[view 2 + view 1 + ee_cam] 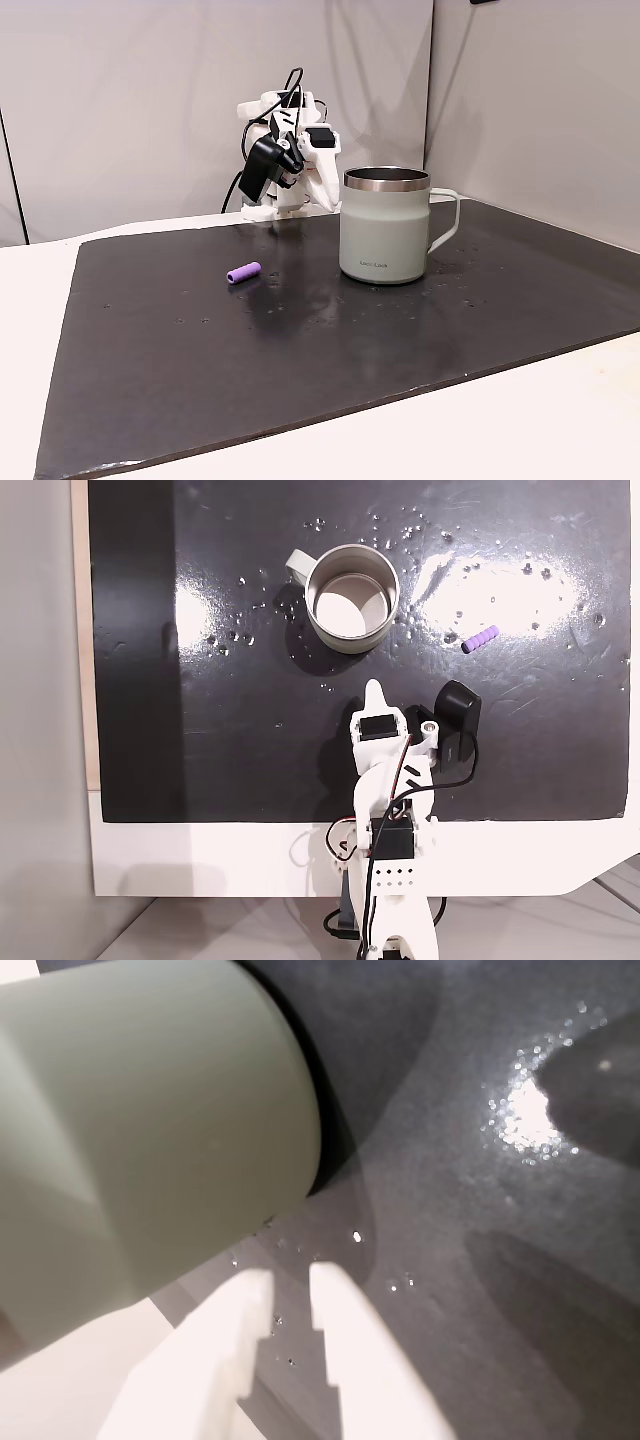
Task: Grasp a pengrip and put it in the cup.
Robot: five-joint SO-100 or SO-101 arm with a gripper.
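The pengrip (480, 640) is a tiny light-purple ribbed cylinder lying on the black mat, to the right of the cup in a fixed view. In the side-on fixed view the pengrip (243, 272) lies left of the cup (385, 225). The cup (352, 598) is a round metal mug with a pale handle (298, 562) and stands upright with nothing in it. My gripper (374, 690) is folded back just below the cup, well left of the pengrip. In the wrist view the gripper (290, 1275) is shut on nothing, its white fingertips (335, 1300) near the cup's wall (150, 1130).
A black rounded camera box (458, 712) rides on the arm beside the gripper. Small glossy specks (440, 610) are scattered over the mat (180, 730). The white arm base (395, 880) stands at the mat's near edge. A white table border (560, 420) surrounds the mat.
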